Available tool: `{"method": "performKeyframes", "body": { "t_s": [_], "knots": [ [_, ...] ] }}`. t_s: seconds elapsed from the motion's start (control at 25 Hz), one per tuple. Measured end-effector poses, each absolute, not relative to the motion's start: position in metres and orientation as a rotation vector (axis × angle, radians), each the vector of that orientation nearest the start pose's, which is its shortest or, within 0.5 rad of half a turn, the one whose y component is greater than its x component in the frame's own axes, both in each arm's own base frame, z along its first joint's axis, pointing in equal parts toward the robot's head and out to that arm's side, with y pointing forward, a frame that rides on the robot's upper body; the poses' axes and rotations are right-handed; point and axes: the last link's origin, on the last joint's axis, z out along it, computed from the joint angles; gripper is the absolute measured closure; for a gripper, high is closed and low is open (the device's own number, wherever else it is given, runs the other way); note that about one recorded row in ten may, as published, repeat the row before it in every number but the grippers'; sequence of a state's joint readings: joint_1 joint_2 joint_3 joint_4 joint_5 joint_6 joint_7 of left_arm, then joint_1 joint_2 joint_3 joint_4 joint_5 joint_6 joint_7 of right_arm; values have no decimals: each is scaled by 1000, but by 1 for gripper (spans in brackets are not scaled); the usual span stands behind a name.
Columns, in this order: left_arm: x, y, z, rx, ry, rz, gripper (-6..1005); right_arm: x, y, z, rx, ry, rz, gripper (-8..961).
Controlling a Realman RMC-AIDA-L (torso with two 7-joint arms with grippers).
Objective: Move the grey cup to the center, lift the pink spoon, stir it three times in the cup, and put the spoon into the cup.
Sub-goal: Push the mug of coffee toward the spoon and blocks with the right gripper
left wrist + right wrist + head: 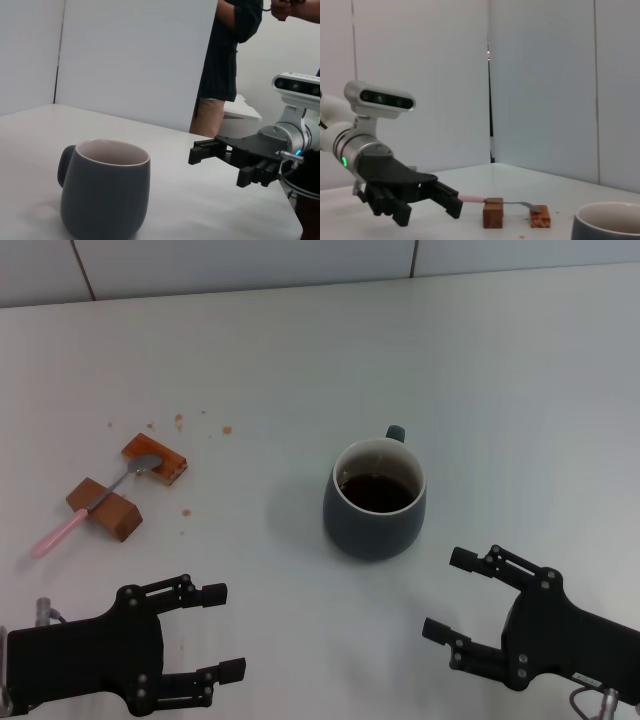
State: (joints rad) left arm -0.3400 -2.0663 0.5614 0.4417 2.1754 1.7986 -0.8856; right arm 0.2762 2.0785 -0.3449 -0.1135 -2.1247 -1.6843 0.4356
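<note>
Rounded glazed grey cup (375, 500) with cream rim and dark brown liquid near the middle of the smooth white tabletop (300, 360), slim pink spoon (90, 505) bridging two wooden blocks (127, 488) far left, left claw (215, 632) and right claw (448, 595) both spread apart, empty, near edge.

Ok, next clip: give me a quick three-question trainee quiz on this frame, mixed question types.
1. True or false: the pink spoon lies across two wooden blocks.
2. Multiple choice: the grey cup holds A) nothing B) dark liquid C) the spoon.
3. Fill in: the left gripper and right gripper are both ____ and hold nothing.

Key: 1 true; 2 B; 3 open. The cup stands on the table between the grippers, nearer the right one, handle facing away from the robot.
</note>
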Motion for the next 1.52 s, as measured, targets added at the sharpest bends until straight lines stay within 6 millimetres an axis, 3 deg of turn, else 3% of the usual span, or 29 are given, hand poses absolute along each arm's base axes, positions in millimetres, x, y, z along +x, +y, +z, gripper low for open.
{"method": "performKeyframes", "body": {
  "t_s": [0.16, 0.44, 0.48, 0.68, 0.84, 1.08, 1.52],
  "knots": [
    [-314, 217, -25, -2861, -411, -843, 196, 319, 197, -56, -2461, 330, 946, 257],
    [-314, 217, -25, -2861, -407, -844, 196, 338, 222, -35, -2086, 491, 893, 294],
    [-314, 217, -25, -2861, -407, -845, 196, 340, 226, -35, -2058, 498, 875, 335],
    [-312, 218, -26, -2863, -404, -850, 196, 338, 248, -54, -2027, 453, 723, 541],
    [-311, 219, -27, -2865, -401, -854, 196, 321, 257, -80, -2068, 342, 617, 707],
    [-311, 220, -27, -2866, -397, -856, 195, 303, 259, -96, -2109, 292, 630, 956],
    [-311, 219, -27, -2867, -398, -853, 195, 278, 271, -117, -2186, 323, 663, 953]
  ]
}}
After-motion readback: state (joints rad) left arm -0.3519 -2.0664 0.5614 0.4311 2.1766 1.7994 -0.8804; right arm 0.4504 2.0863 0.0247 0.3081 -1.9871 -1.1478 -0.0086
